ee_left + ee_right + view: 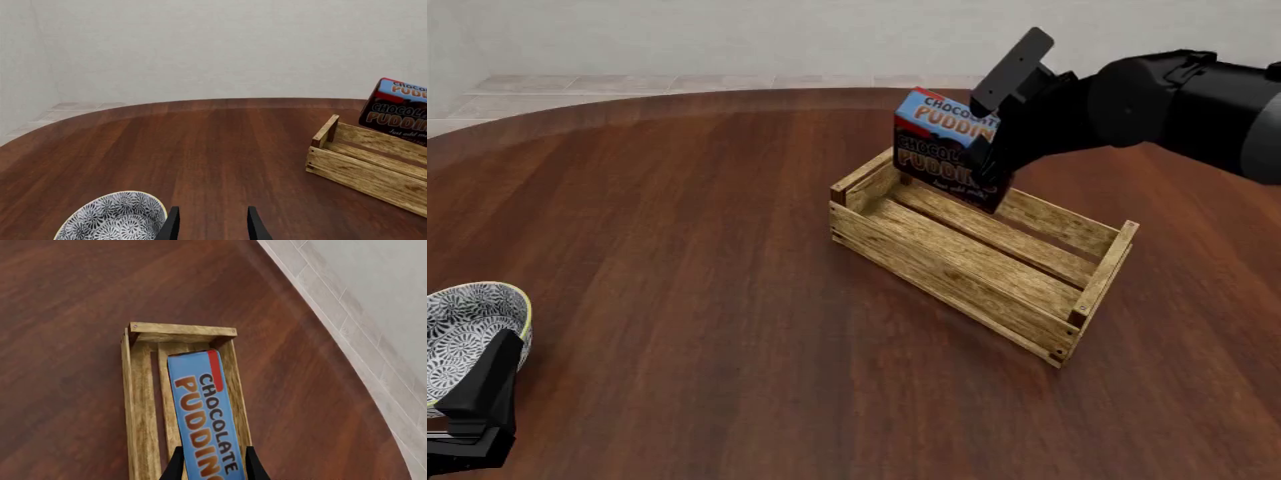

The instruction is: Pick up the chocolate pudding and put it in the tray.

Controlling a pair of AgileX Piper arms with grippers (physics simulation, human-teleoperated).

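Note:
The chocolate pudding (941, 148) is a small carton with a blue top and dark brown front. My right gripper (990, 160) is shut on it and holds it tilted just above the far end of the tray (961, 272), a light-wood slatted crate. In the right wrist view the carton (203, 410) sits between the fingers, over the tray's slats (143, 390). In the left wrist view the carton (397, 111) shows above the tray (363, 167). My left gripper (210, 230) is open and empty, low at the near left.
A patterned round bowl (461, 325) stands at the near left edge of the table, right beside my left gripper (481, 395); it also shows in the left wrist view (117, 217). The round wooden table (694, 250) ends at a curved far edge before a pale wall.

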